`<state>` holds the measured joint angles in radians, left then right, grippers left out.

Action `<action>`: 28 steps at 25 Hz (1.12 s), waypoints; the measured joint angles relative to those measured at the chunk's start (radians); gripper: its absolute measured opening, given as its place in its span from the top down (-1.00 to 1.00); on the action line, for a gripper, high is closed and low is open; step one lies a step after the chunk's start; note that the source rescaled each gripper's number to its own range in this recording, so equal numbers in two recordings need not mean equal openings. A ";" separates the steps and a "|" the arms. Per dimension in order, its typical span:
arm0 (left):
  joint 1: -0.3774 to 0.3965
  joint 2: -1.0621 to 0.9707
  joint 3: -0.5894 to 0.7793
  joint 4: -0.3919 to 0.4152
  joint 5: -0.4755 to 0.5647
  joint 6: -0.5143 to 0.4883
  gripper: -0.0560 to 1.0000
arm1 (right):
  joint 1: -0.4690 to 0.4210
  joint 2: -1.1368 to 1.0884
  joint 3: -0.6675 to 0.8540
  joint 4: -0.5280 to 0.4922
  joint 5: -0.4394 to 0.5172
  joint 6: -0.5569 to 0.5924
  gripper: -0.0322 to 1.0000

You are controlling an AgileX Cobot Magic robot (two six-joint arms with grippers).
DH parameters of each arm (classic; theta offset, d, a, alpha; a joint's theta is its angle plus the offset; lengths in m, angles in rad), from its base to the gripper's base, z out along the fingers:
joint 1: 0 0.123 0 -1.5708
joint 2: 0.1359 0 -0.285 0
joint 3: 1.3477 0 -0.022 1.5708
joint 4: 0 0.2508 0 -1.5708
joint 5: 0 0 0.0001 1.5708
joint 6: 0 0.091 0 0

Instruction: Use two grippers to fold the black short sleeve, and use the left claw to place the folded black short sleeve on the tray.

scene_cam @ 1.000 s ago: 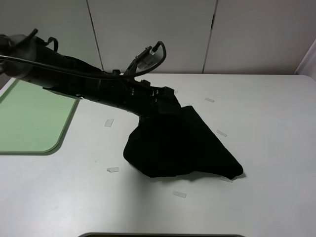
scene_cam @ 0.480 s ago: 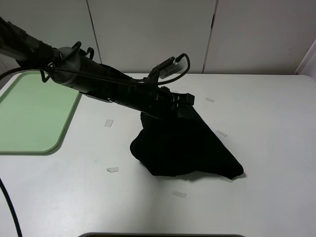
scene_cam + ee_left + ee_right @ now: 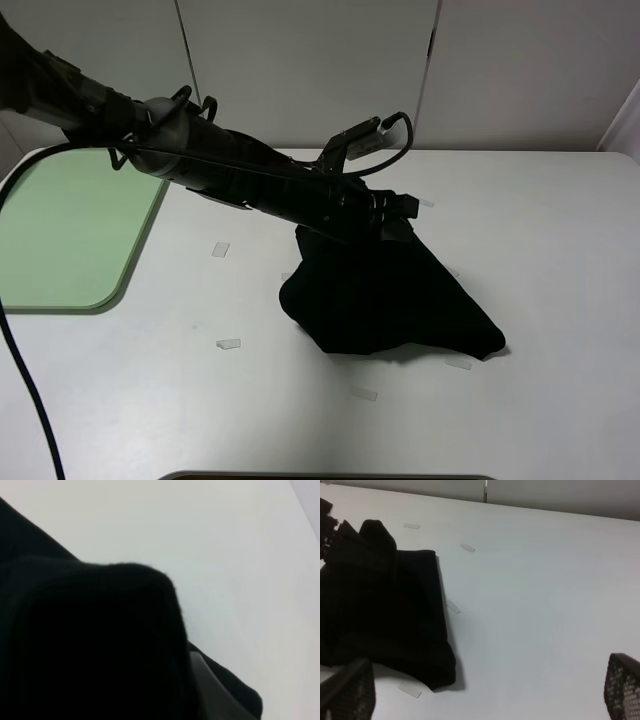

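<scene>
The black short sleeve (image 3: 385, 295) lies bunched on the white table, its upper part lifted into a peak. My left gripper (image 3: 392, 212) reaches across from the left and is shut on that peak. In the left wrist view black cloth (image 3: 85, 645) fills most of the frame beside a grey finger (image 3: 209, 685). The shirt also shows in the right wrist view (image 3: 380, 605). My right gripper (image 3: 485, 695) is open and empty, with one mesh fingertip (image 3: 622, 682) at each lower corner. The green tray (image 3: 70, 225) lies at the far left.
Small white tape marks are stuck on the table around the shirt, such as one tape mark (image 3: 228, 344) to its left and another (image 3: 363, 394) in front. A dark edge (image 3: 330, 476) runs along the near table border. White panels stand behind.
My left arm has swung to the right with the shirt's peak in its gripper. The cloth has been dragged to the right and let down a little.
</scene>
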<state>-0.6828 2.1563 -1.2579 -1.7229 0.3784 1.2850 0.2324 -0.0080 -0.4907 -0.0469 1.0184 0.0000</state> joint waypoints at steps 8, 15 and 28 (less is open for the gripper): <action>-0.001 -0.056 -0.051 0.000 0.016 -0.031 0.84 | 0.000 0.000 0.000 0.000 0.000 0.000 -1.00; -0.001 -0.063 -0.097 0.000 -0.116 -0.032 0.84 | 0.000 0.000 0.000 0.000 0.000 0.000 -1.00; -0.034 0.089 -0.230 -0.004 -0.140 -0.033 0.84 | 0.000 0.000 0.000 0.000 0.000 0.000 -1.00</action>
<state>-0.7167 2.2451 -1.4876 -1.7269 0.2386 1.2519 0.2324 -0.0080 -0.4907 -0.0469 1.0184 0.0000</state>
